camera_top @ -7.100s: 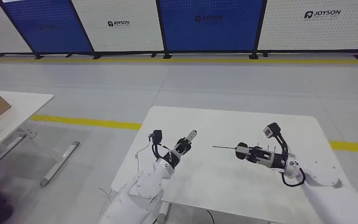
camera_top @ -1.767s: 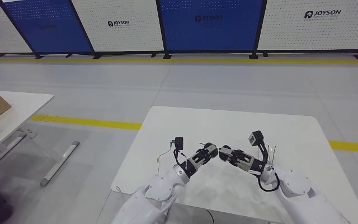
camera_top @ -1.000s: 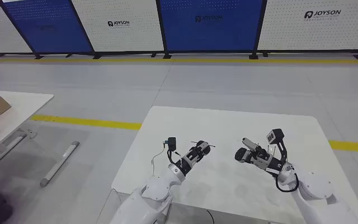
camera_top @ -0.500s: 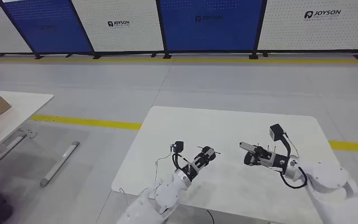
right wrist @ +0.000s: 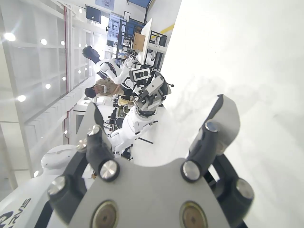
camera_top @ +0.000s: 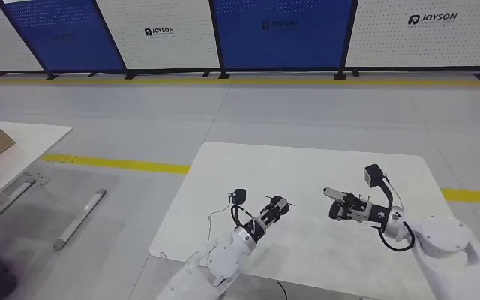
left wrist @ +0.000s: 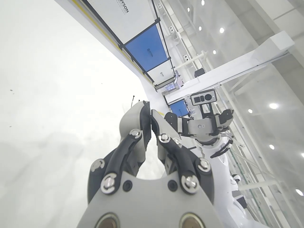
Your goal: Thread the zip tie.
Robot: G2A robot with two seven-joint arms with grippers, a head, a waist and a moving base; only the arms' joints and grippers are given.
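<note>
Bright ceiling lamps (left wrist: 273, 105) wash the table (left wrist: 47, 72) nearly white, shadows perhaps faint.

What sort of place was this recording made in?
Probably a robotics test hall or lab: blue and white pegboard partitions, a yellow floor line on grey flooring, and another white humanoid robot in the background.

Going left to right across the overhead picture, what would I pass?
Side table → metal bar on the floor → left gripper, shut on the zip tie → right gripper, open.
</note>
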